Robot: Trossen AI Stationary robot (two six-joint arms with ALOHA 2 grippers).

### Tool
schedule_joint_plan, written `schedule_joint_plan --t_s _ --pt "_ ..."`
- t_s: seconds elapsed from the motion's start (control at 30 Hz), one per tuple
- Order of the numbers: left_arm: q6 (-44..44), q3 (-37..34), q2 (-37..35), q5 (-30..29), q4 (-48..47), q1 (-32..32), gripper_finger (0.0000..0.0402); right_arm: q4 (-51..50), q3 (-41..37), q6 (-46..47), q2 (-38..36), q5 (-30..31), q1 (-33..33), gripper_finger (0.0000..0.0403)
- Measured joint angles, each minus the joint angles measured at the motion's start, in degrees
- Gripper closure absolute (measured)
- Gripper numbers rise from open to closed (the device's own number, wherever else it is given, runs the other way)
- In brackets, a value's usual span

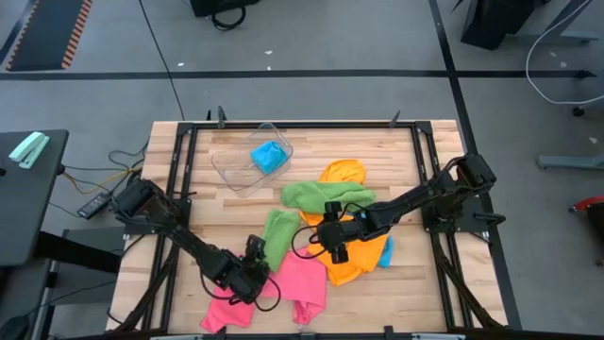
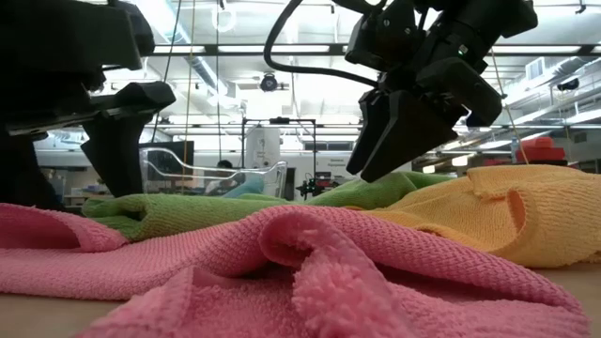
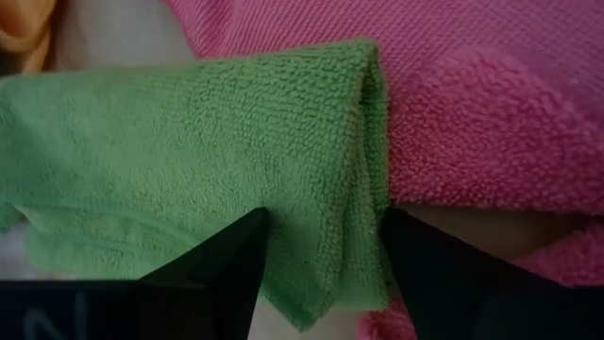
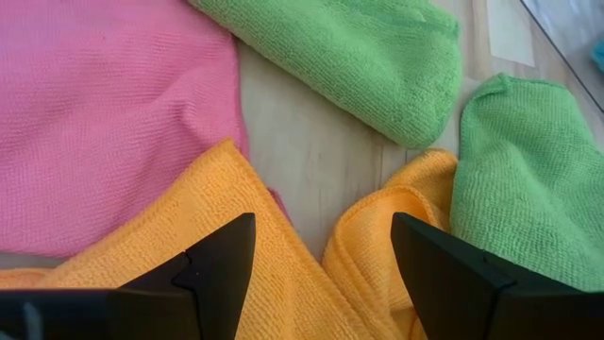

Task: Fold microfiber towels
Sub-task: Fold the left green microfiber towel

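Several microfiber towels lie bunched mid-table. A folded green towel (image 1: 280, 236) rests partly on a pink towel (image 1: 304, 281). A second green towel (image 1: 326, 195) and an orange towel (image 1: 360, 260) lie beside them. My left gripper (image 3: 321, 212) points down over the folded green towel (image 3: 189, 161), open, its fingers either side of the towel's near corner (image 3: 326, 283). My right gripper (image 4: 321, 217) hovers open above the orange towel (image 4: 236, 274), clear of it in the low view (image 2: 404, 131). My left gripper straddles the folded green towel's corner (image 3: 330, 264) from above, slanting down, one finger on each side of the folded edge. The towel lies flat on the pink towel and the table. Whether the fingertips touch the cloth I cannot tell.
A clear plastic tub (image 1: 236, 168) at the table's far side holds a blue towel (image 1: 270, 156). Another orange towel (image 1: 343, 173) lies beyond the green one, and a blue edge (image 1: 387, 251) shows by the orange towel. Bare wood (image 1: 189, 236) lies to the left.
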Motion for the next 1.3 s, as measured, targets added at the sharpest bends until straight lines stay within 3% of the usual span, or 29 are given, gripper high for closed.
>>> schedule_joint_plan --t_s 0.23,0.57,0.73,0.93,1.0,1.3 --pt "1.22 0.73 0.32 3.24 0.1 0.0 0.0201 0.24 0.0 0.07 0.0 0.0 0.01 0.0146" --pt "-1.26 0.97 2.99 -0.04 -0.51 -0.1 0.0222 0.5 0.0 0.67 0.0 -0.44 0.39 0.0146" --pt "-2.44 0.94 3.19 -1.2 -1.04 -0.06 0.0272 0.7 0.0 0.5 0.0 -0.46 0.39 0.0146" --pt "-5.7 0.84 3.3 -1.34 -1.02 -0.08 0.0369 1.23 0.0 0.76 0.0 -1.07 0.39 0.0146" --pt "-6.78 0.81 2.96 -0.46 -1.02 -0.04 0.0388 1.74 0.0 0.79 0.0 -1.8 0.39 0.0146" --pt "-10.12 0.66 -1.6 8.5 -1.86 2.0 0.0389 10.09 0.0 0.04 0.0 -2.19 0.39 0.0146"
